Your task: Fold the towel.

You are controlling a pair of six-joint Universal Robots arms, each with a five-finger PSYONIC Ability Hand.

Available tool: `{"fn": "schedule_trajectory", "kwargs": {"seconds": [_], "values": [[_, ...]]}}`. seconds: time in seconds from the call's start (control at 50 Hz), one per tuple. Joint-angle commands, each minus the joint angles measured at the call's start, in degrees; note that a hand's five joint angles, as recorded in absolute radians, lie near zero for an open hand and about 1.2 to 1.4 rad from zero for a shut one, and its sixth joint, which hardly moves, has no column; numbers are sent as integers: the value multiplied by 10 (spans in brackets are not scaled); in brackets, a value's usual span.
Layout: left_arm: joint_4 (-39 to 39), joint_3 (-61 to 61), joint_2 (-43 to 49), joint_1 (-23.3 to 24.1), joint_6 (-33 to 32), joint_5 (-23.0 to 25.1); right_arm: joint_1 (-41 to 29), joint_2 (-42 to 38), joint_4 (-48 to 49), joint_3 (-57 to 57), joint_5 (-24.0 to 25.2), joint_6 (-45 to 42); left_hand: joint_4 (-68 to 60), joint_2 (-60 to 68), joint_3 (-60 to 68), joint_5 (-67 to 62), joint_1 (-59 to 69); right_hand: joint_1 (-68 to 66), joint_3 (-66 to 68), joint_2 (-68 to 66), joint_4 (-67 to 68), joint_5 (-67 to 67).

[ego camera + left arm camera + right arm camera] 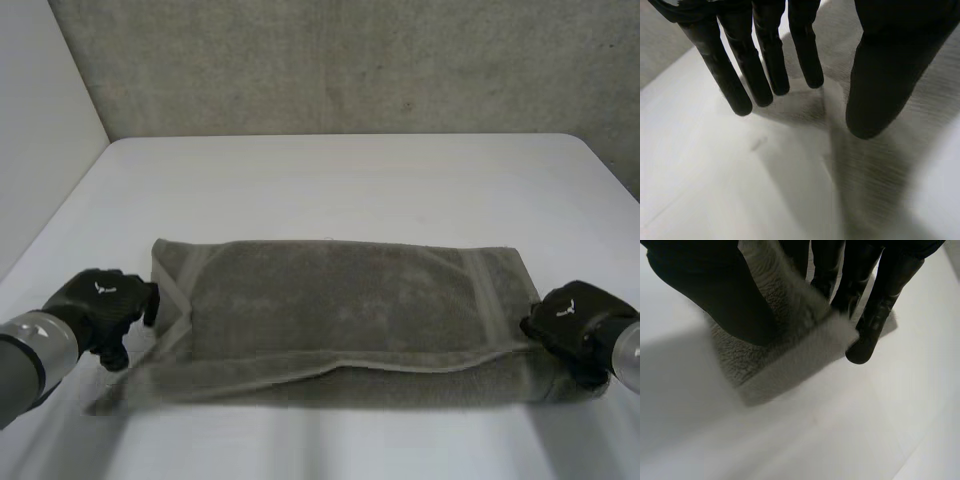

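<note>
A grey towel (340, 310) lies folded lengthwise across the white table, its top layer's front edge a little short of the layer below. My left hand (100, 300) is at the towel's left end, over the corner. There its fingers (765, 65) are straight and stand apart from the thumb, with nothing between them and the towel (880, 175) lying flat underneath. My right hand (570, 320) is at the towel's right end. Its thumb (715, 290) and fingers pinch the raised end of the towel (785, 360) near the front corner.
The white table (330, 180) stretches bare behind the towel as far as a grey wall. A strip of table runs in front of the towel. A light side wall stands at the left.
</note>
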State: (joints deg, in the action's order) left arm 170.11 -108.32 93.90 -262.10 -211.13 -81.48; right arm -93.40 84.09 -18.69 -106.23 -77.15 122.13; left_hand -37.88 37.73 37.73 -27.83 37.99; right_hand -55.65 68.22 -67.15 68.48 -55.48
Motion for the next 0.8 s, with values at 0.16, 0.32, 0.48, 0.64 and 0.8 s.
{"fn": "schedule_trajectory", "kwargs": {"seconds": [0.16,0.32,0.48,0.64,0.8], "values": [[95,6,-2,9,77,3,-1,-70,146,5,11,167,8,-6,-6,7,-9,-243,118,-128,115,-145],[32,-50,-75,22,127,7,0,-95,183,-3,23,174,-95,97,97,-96,94,-243,118,-128,115,-145],[23,-116,-147,23,121,34,0,-107,188,-5,23,174,-201,203,203,-202,200,-243,118,-128,115,-145],[1,-143,-167,21,119,48,-1,-108,188,-7,24,173,-141,142,142,-141,139,-243,118,-128,115,-145],[17,-153,-136,19,85,47,-1,-108,188,-12,24,173,-38,39,39,-38,37,-243,118,-128,115,-145]]}}
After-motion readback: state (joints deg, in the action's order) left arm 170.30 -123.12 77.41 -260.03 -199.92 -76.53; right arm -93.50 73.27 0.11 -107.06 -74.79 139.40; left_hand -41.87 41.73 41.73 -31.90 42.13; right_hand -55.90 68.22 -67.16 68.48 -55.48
